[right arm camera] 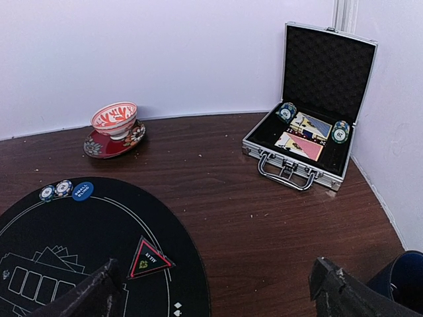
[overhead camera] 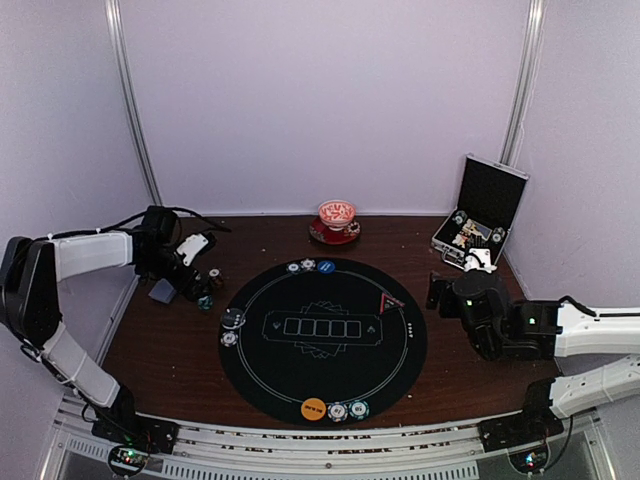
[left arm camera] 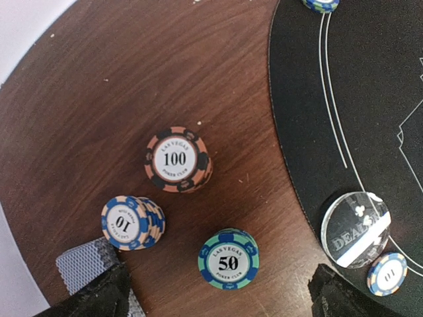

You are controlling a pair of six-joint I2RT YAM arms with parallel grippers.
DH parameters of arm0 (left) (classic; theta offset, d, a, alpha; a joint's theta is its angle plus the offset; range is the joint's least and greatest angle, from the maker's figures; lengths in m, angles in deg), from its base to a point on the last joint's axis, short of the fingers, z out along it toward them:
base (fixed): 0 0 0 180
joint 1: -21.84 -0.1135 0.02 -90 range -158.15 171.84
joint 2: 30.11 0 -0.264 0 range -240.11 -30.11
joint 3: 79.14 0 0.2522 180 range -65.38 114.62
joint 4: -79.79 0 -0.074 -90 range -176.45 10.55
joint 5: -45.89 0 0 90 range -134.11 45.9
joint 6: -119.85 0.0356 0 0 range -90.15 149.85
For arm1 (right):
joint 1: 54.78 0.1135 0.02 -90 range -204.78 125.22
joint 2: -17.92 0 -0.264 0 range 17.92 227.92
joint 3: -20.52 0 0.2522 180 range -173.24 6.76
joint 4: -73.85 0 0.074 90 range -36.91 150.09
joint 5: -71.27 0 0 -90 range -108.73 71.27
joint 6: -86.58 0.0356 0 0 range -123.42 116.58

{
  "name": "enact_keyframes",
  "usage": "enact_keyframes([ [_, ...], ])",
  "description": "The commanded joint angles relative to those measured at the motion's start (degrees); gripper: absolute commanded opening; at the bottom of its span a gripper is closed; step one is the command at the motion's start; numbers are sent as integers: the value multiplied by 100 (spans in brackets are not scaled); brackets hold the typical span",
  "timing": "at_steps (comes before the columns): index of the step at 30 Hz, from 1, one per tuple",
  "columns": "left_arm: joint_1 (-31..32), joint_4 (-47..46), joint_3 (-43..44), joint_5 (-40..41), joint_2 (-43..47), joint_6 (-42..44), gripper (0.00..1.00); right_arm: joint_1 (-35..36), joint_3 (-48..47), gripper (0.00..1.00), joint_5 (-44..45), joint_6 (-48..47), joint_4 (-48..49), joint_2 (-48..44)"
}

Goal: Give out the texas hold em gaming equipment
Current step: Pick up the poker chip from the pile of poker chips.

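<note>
Stacks, striped edges: salmon chips (left arm camera: 177,160), blue chips (left arm camera: 131,222), teal chips (left arm camera: 228,259).

Probably a robotics lab test booth: plain pale panels (overhead camera: 320,100) on aluminium posts (overhead camera: 133,100) close in a brown table (overhead camera: 160,340) (left arm (overhead camera: 60,350) and right arm (overhead camera: 590,325) bolted to its near-edge metal rail (overhead camera: 330,450)).

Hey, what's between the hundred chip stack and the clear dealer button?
Only bare table and the black mat's edge separate the 100 stack from the dealer button, in the left wrist view; the 50 stack sits off that line.
</note>
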Motion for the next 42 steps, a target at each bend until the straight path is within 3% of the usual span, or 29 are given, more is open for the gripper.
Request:
enact_keyframes([
  [1, -199, -267, 0, -419, -242, -21, 97, -35, -56, 100, -41, -58, 24, -36],
  [31, -249, -538, -118, -408, -960, 25, 71, -34, -43, 100, -78, -71, 25, -132],
  [42, -247, -568, -145, -429, -941, 25, 57, -37, -43, 100, -89, -84, 33, -136],
])
